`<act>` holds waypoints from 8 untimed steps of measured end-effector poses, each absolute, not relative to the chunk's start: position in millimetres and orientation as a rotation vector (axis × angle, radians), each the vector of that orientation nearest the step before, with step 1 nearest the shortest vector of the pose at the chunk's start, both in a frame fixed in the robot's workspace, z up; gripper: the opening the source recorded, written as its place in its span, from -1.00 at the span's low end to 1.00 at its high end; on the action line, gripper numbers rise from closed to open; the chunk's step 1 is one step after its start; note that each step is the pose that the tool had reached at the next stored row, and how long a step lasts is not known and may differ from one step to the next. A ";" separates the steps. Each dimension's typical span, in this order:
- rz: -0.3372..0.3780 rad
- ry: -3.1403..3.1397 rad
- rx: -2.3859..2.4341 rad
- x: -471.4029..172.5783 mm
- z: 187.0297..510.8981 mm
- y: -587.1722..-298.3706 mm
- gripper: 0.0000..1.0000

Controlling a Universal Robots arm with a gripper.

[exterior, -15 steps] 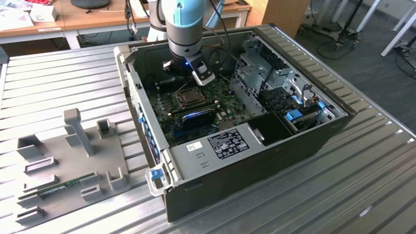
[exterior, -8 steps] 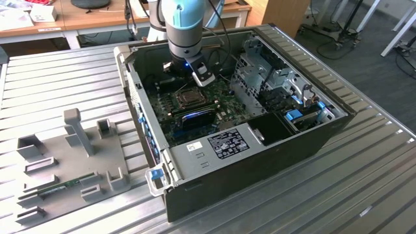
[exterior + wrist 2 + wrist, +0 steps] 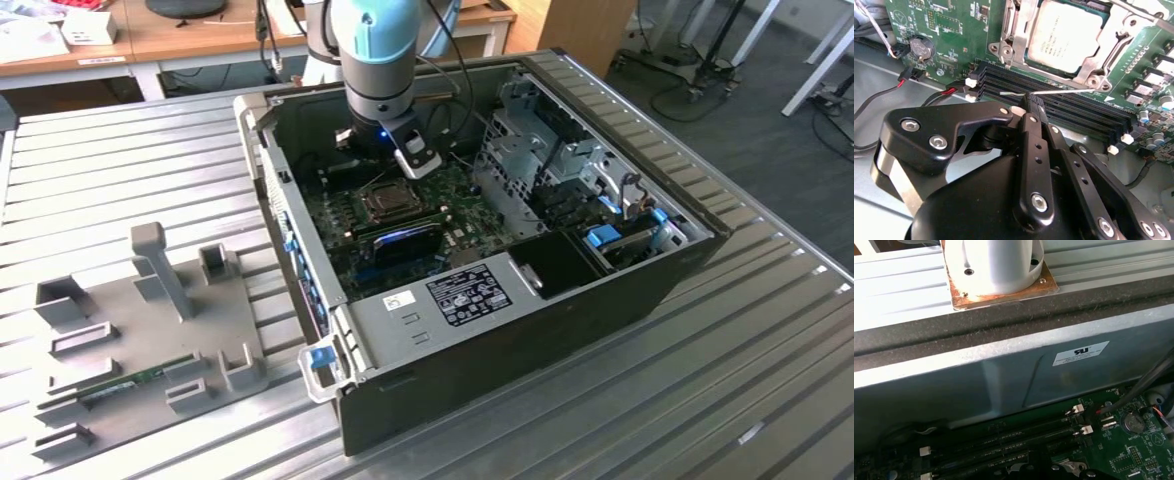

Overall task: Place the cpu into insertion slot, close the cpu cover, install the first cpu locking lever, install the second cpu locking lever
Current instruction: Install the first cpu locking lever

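Gripping the thin, springy silver wire locking lever [image 3: 1054,91] near its hooked end, your black gripper [image 3: 1030,106] is clamped on it.

A ribbed metal table [image 3: 747,330] of long silvery slats carries everything. An open computer case [image 3: 561,300] lies directly on it, toward the exterior view's right. On the near left of that view rests a flat grey fixture plate [image 3: 147,340] (upright posts and small brackets rise from it), with a slim green memory stick [image 3: 127,385] lying on it.
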State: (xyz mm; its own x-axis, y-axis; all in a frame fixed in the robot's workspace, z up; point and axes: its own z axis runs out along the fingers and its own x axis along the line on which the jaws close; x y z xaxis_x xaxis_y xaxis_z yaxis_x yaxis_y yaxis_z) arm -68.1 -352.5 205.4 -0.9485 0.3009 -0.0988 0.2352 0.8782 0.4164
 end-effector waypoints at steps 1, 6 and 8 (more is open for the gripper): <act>0.610 2.888 0.415 -68.1 205.4 -352.4 -0.80; 0.610 2.888 0.415 -68.1 204.9 -352.2 -0.80; 0.610 2.888 0.415 -68.1 204.1 -352.2 -0.80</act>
